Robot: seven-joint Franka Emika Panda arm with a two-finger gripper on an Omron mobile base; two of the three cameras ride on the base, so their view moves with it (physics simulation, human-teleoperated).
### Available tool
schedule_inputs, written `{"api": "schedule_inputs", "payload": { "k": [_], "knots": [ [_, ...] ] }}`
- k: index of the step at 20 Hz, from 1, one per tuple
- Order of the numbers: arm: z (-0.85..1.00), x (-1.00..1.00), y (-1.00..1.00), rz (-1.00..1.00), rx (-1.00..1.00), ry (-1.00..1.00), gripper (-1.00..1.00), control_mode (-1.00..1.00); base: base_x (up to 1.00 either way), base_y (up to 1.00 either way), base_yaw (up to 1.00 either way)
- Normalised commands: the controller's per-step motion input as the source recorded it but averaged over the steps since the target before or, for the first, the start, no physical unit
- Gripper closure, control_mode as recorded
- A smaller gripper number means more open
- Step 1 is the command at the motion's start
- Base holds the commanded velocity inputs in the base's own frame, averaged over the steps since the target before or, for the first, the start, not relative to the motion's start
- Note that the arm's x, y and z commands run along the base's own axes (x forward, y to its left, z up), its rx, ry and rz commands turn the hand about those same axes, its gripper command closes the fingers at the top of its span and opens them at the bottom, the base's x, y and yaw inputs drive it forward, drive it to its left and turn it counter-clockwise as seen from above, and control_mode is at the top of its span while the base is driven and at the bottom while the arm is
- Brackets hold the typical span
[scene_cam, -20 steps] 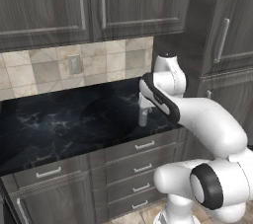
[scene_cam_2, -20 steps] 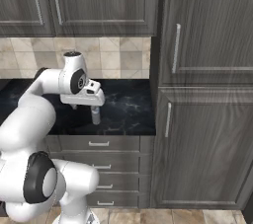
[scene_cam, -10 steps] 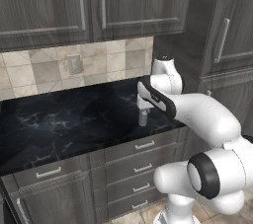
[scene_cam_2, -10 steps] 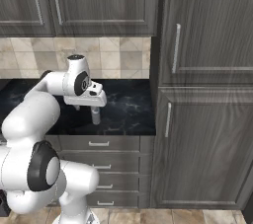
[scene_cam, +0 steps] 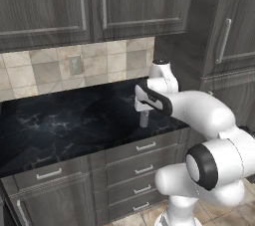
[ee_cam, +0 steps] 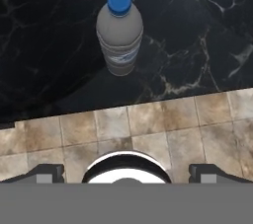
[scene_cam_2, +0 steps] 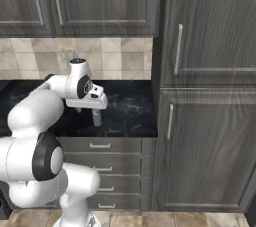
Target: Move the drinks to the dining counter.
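One of the drinks, a slim clear bottle point(scene_cam: 144, 120) point(scene_cam_2: 96, 119) with a blue cap, stands upright near the front edge of the black marble counter with drawers point(scene_cam: 60, 125). My gripper point(scene_cam: 142, 108) point(scene_cam_2: 94, 110) hangs above and in front of it, pointing down. In the hand view the bottle point(ee_cam: 119, 33) sits in the upper middle, seen from above, and the gripper point(ee_cam: 126, 172) is open, its fingertips point(ee_cam: 47, 171) far apart with nothing between them. The dining counter is out of view.
Drawers point(scene_cam: 144, 146) run under the counter. A tiled backsplash point(scene_cam: 99, 63) and upper cabinets point(scene_cam: 89, 1) close off the back. A tall dark cabinet point(scene_cam_2: 210, 121) stands right of the counter end. Tiled floor point(ee_cam: 148, 124) lies below the counter edge.
The hand has sunk slightly toward the bottle and the arm's elbow has swung. The jaws stayed open and the bottle has not moved.
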Motion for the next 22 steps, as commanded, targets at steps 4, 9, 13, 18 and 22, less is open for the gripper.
{"api": "schedule_inputs", "payload": {
  "k": [4, 9, 13, 18, 22],
  "knots": [
    [-0.2, 0.16, 0.17, 0.0, 0.0, 0.0, -1.0, -1.0, 0.0, 0.0, 0.0],
    [-0.16, 0.19, 0.02, 0.0, 0.0, -0.01, -1.0, -1.0, 0.0, 0.0, 0.0],
    [-0.12, 0.19, 0.0, 0.0, -0.02, -0.02, -1.0, -1.0, 0.0, 0.0, 0.0],
    [-0.1, 0.22, 0.0, 0.0, -0.02, -0.06, -1.0, -1.0, 0.0, 0.0, 0.0],
    [-0.09, 0.16, 0.0, 0.0, 0.0, -0.1, -1.0, -1.0, 0.0, 0.0, 0.0]
  ]
}}
